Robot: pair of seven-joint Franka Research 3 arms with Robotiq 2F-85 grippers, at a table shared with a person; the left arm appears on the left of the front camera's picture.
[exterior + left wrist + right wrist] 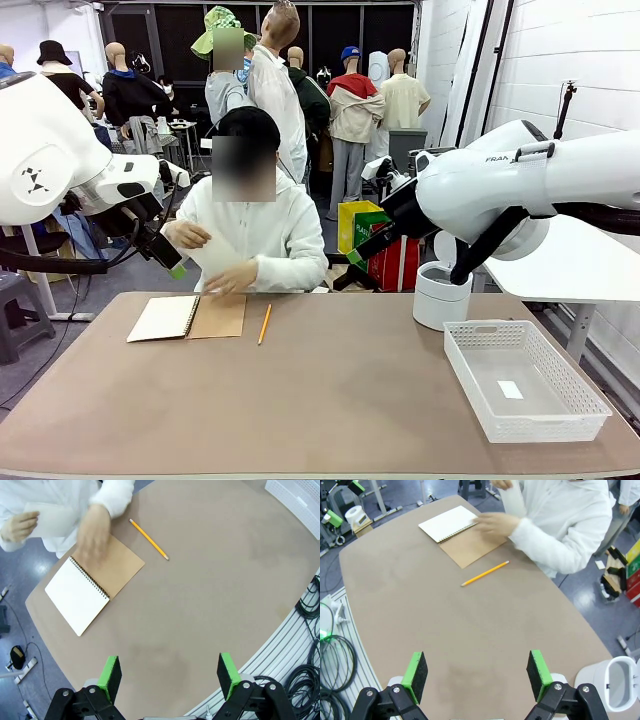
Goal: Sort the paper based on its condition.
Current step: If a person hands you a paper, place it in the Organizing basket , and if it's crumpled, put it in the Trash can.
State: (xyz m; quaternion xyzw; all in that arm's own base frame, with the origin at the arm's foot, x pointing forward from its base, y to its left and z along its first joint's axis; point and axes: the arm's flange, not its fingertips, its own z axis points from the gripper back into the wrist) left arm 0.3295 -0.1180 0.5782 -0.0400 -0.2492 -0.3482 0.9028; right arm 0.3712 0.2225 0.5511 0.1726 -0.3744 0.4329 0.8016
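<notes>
Across the table, the person holds the paper (52,520) up at chest height, the other hand (92,535) on the notebook (80,592). Left gripper (169,672) and right gripper (477,672) hover over bare tabletop, jaws wide apart, empty. Judgement: wait for a clear offer. Pinch a free edge, clear of the person's grip. Thin sheet, likely to flop.

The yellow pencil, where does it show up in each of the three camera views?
Front view: the pencil lies left of centre, just right of the spiral notebook.
Left wrist view: pencil upper middle, right of the notebook's brown cover.
Right wrist view: pencil upper middle, below that cover.
Shared landmark: the open notebook.
</notes>
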